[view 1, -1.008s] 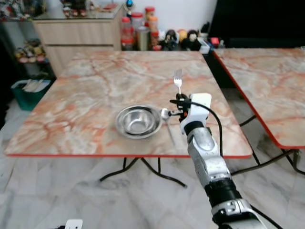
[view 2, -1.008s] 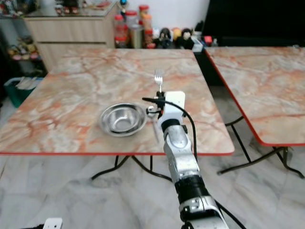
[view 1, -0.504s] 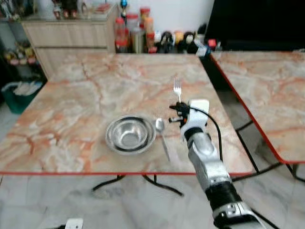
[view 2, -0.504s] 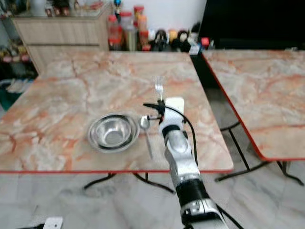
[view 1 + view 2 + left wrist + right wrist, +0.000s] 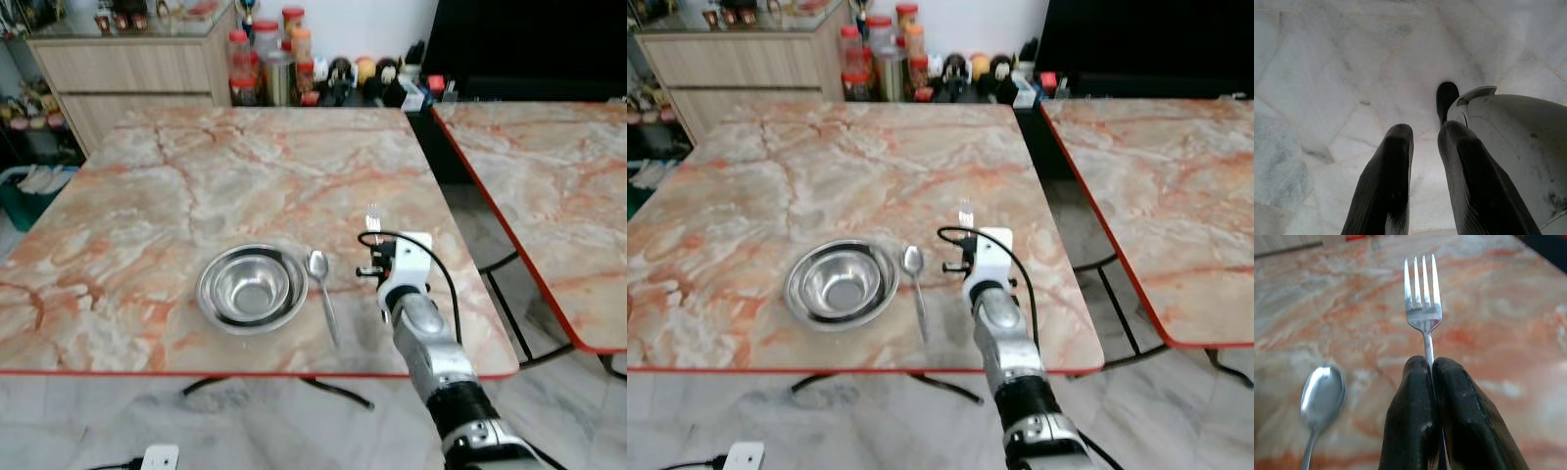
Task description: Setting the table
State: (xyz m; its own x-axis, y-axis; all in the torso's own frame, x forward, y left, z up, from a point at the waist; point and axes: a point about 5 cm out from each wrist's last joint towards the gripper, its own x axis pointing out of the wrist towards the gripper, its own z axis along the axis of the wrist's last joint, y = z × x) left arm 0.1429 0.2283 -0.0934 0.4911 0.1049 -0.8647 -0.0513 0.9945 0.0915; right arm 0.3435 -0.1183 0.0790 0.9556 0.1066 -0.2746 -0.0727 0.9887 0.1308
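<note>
Fork [image 5: 1423,303] lowered toward marble table [image 5: 147,196], right pincer [image 5: 1431,369] clamped on it; left pincer [image 5: 1420,142] slightly apart

Light is bright and even; the head views are slightly soft, and the spoon [image 5: 1321,396] looks blurred up close.

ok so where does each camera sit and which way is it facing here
Left eye and right eye views: on the head, looking forward and down at the marbled orange table; right arm shows.
Left wrist view: on the left wrist, left claw facing pale marble floor.
Right wrist view: on the right wrist, right claw gripping the silver metal fork.
Shared: fork and silver metal spoon appear in eye views and right wrist view.
</note>
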